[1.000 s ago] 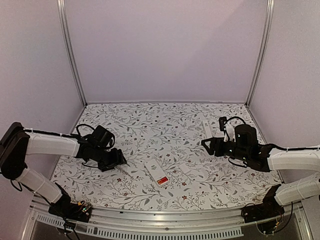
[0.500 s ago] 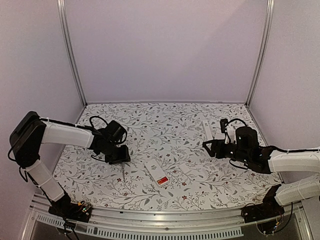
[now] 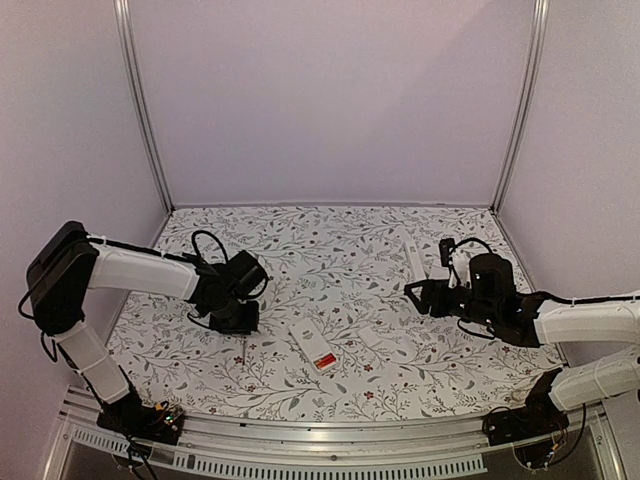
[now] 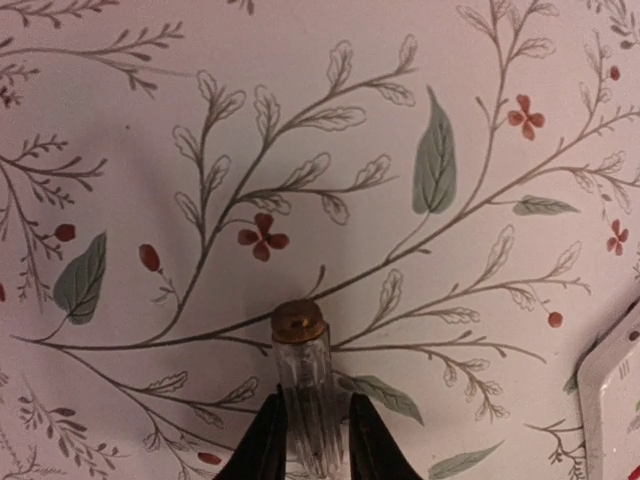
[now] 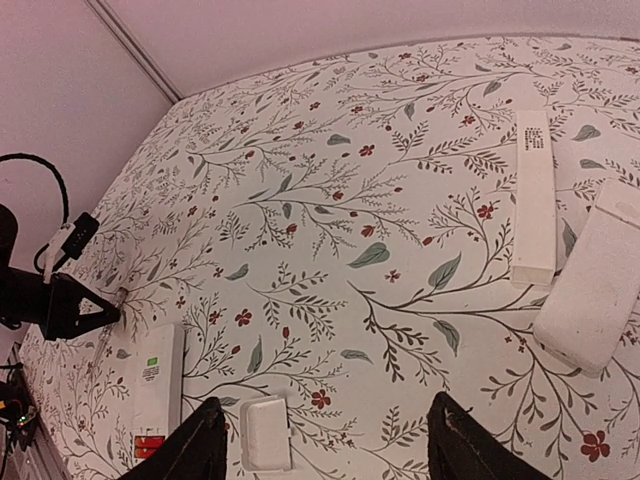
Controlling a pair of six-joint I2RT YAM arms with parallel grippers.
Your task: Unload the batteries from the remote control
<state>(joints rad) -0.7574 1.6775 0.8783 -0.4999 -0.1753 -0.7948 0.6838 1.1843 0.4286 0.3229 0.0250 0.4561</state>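
A white tablecloth printed with grey-green leaves and small red flowers (image 3: 350,240) covered the table, closed in by plain pale lilac walls (image 3: 330,100). Near the front centre lay a slim white rectangular plastic remote control (image 3: 310,345), its compartment uncovered at the near end, where the red batteries (image 3: 324,362) sat. They lay to the right of the left gripper (image 3: 241,328), near it but apart, and well away from the right gripper (image 3: 412,290). The left gripper pointed down at the cloth, its black fingers (image 4: 262,445) closed around a clear faceted plastic tool handle with a brown cap (image 4: 301,380); the tool's thin shaft stuck out past them, towards the front. The right gripper hovered with its jaws spread wide and nothing between them. Below it lay a small white rounded battery cover (image 5: 265,432), and further off a long white flat bar (image 5: 533,190) beside a broad white rounded remote (image 5: 598,290). The batteries showed only as a red patch; the single cells could not be told apart.
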